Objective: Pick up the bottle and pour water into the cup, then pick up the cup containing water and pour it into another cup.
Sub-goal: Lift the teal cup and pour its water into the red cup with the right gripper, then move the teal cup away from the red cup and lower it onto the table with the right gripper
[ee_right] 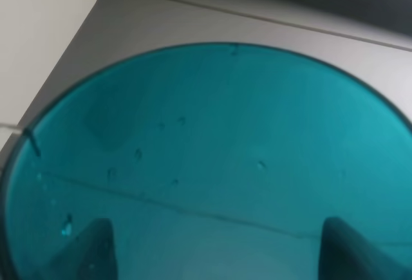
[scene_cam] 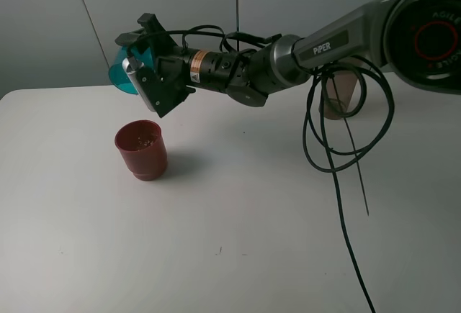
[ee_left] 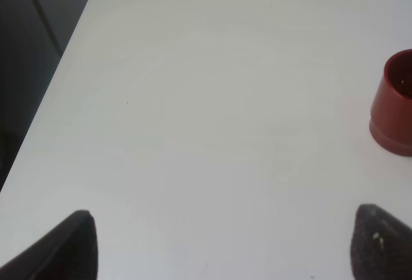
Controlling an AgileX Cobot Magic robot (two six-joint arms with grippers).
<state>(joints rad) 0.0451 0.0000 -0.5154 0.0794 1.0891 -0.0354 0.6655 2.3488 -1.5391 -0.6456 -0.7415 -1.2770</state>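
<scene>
My right gripper (scene_cam: 144,72) reaches across to the left and is shut on the teal cup (scene_cam: 119,75). It holds the cup tipped on its side in the air, above and a little behind the red cup (scene_cam: 142,149). The red cup stands upright on the white table (scene_cam: 238,255), with something glinting inside. In the right wrist view the teal cup (ee_right: 212,145) fills the frame, with droplets on its wall, and the gripper (ee_right: 219,254) shows through it. A tan cup (scene_cam: 337,98) stands at the back right, mostly hidden by the arm and cables. My left gripper (ee_left: 222,248) is open and empty over the table, with the red cup (ee_left: 394,103) off to one side.
Black cables (scene_cam: 338,183) hang from the right arm down over the right half of the table. The table's rounded far-left corner (ee_left: 96,0) and its left edge show in the left wrist view.
</scene>
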